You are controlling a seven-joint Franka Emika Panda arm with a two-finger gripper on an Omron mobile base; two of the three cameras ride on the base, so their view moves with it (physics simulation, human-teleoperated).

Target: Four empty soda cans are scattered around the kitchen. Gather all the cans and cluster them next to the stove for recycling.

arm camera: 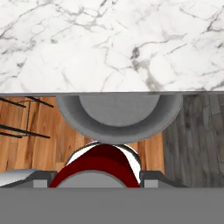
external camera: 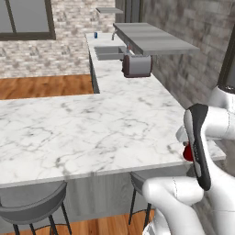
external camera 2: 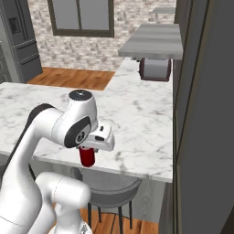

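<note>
My gripper (external camera 2: 87, 154) is shut on the red soda can (external camera 2: 87, 157). It holds the can just off the near edge of the marble island counter (external camera 2: 137, 114), above a stool. In the hand view the can (arm camera: 98, 166) sits between the fingers with the counter edge ahead. In the left base view the can (external camera: 187, 153) peeks out behind my arm, at the counter's right end. A small blue can (external camera: 96, 35) stands far off on the back counter beyond the sink (external camera: 109, 51). The stove is out of view.
A dark red toaster (external camera: 137, 65) stands on the side counter under a grey shelf (external camera: 153, 39). Grey bar stools (external camera: 32, 206) (arm camera: 119, 114) sit below the counter edge. A tall dark panel (external camera 2: 205, 114) stands close on the right. A fridge (external camera 2: 18, 36) stands far left.
</note>
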